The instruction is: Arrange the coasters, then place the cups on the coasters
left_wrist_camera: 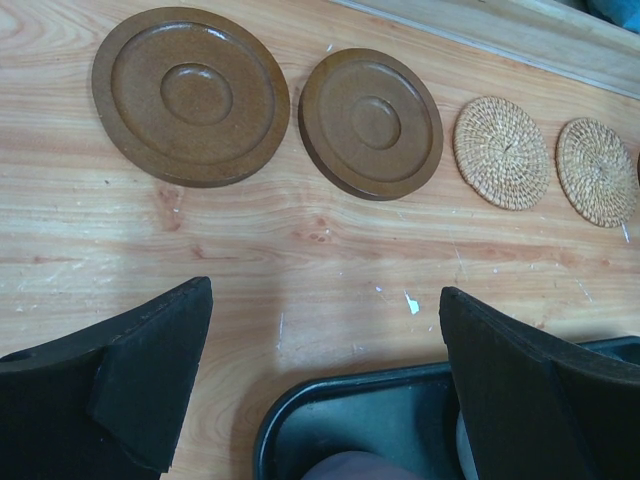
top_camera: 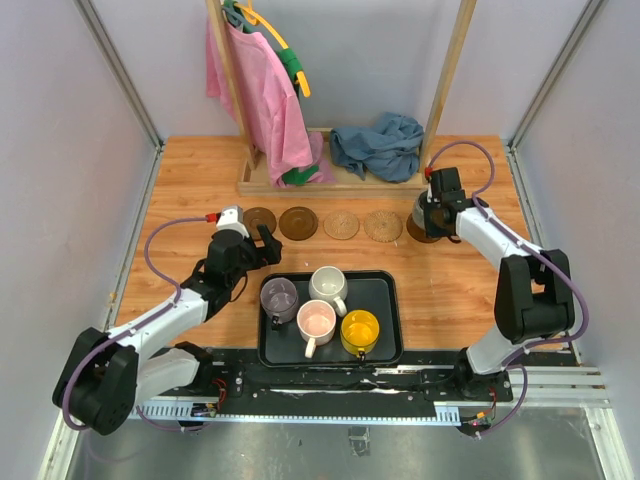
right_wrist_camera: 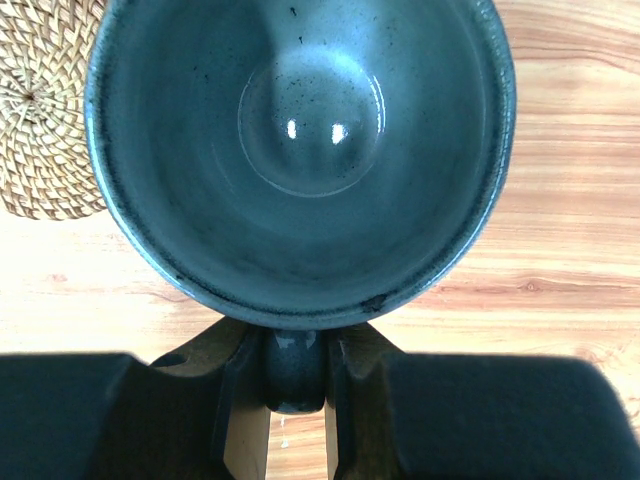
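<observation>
Ahead, a table strip [left_wrist_camera: 330, 255] separates coasters [left_wrist_camera: 370, 122] from tray [left_wrist_camera: 300, 412].

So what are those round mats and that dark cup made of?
The far-left brown coaster and its brown neighbour look like glossy turned wood: concentric rings, dished centre, though possibly moulded. The left tan coaster and right tan coaster look woven from rattan or straw: coiled spiral strands. The grey-blue cup seems glazed ceramic: glossy highlights, dark speckles.
</observation>
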Robot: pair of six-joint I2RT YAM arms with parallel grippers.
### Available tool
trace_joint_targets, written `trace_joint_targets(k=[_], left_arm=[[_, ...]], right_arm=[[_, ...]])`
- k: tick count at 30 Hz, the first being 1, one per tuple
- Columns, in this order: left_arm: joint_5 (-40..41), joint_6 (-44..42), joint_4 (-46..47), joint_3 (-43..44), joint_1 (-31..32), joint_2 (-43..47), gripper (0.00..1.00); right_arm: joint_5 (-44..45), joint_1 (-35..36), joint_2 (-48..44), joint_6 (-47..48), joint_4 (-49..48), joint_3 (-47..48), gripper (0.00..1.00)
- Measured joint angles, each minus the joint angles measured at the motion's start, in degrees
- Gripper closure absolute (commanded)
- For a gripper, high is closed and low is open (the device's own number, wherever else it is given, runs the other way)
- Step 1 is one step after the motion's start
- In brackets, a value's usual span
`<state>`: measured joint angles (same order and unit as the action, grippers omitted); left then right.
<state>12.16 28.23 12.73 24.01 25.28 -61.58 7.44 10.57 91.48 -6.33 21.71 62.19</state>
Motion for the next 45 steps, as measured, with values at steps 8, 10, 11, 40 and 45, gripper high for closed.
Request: trace_joint_targets(k=[8,10,11,40,45], left_arm=[[0.0,0.0,0.0,0.1,0.0,-0.3,0.00],[0.0,0.0,0.0,0.1,0.0,-0.3,0.00],[0.0,0.0,0.0,0.1,0.0,-0.3,0.00],[0.0,0.0,0.0,0.1,0.0,-0.7,0.00],[0.0,0.0,0.0,0.1,0.0,-0.7,0.00]], right_arm=[[0.0,-0.3,1.6,0.2,0.0,0.2,0.99],[0.1,-0.5,1.8,0.2,0.0,0.2,0.99],[0.1,-0.5,1.9,0.2,0.0,0.2,0.99],[-1.4,-2.8,4.1,-1.4,-1.3,0.2,0.95],[-2.2,-3.0,4.3,-1.8,-1.9,0.2,0.96]])
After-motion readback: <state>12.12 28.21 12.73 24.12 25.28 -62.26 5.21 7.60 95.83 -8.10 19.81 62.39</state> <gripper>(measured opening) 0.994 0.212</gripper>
